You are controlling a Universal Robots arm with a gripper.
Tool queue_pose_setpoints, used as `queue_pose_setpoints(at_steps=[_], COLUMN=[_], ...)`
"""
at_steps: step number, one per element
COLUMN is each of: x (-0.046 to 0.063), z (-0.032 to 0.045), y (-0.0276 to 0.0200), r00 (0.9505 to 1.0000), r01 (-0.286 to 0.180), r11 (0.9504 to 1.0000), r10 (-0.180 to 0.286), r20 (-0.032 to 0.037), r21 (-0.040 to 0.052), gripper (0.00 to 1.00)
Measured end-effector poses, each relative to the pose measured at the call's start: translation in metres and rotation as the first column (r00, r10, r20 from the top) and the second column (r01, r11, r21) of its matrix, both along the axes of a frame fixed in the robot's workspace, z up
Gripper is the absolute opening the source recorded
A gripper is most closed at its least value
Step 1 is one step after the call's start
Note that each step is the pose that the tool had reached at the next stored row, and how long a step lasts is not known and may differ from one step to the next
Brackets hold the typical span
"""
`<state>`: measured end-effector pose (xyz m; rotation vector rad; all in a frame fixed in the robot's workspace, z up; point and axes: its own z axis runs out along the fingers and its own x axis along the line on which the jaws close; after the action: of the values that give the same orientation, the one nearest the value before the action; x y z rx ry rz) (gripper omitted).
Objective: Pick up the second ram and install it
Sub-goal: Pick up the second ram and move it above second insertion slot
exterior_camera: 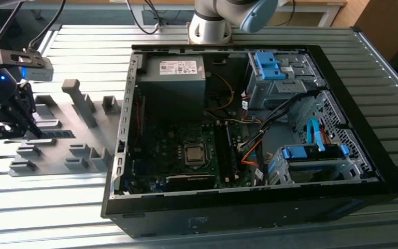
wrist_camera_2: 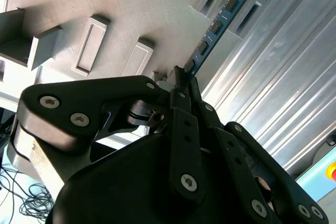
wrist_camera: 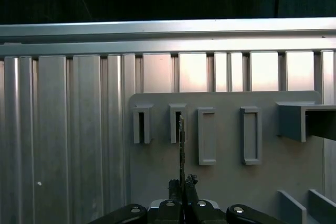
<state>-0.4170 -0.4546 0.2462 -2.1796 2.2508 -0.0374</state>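
Observation:
The second ram point(wrist_camera_2: 218, 24) is a thin blue board with small black chips. It runs from my fingertips to a slotted grey holder block point(wrist_camera_2: 247, 11). My gripper point(wrist_camera_2: 184, 80) is shut on its near end. In the first wrist view the ram point(wrist_camera: 181, 148) shows edge-on, rising from the gripper point(wrist_camera: 182, 184) to a slot of the holder block point(wrist_camera: 176, 124). In the exterior view the gripper point(exterior_camera: 27, 127) hangs over the grey holder plate point(exterior_camera: 54, 155) at the exterior view's left, with the ram point(exterior_camera: 60, 133) as a dark strip beside it.
The open black PC case point(exterior_camera: 254, 207) lies at the exterior view's right, with the motherboard point(exterior_camera: 185, 150) and its black slot rails point(exterior_camera: 231, 150) inside. Tall grey blocks point(exterior_camera: 81, 104) stand on the holder plate. The arm's base point(exterior_camera: 209, 28) is behind the case on the ribbed metal table point(exterior_camera: 40, 207).

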Motion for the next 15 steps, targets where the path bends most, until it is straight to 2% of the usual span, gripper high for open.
queue_pose_setpoints(at_steps=[15], x=[0.0000], z=[0.0043], y=[0.0000], r00=[1.0000], r01=[0.000], r11=[1.0000], r10=[0.000], r20=[-0.0001], r21=[0.0000], gripper=[0.14])
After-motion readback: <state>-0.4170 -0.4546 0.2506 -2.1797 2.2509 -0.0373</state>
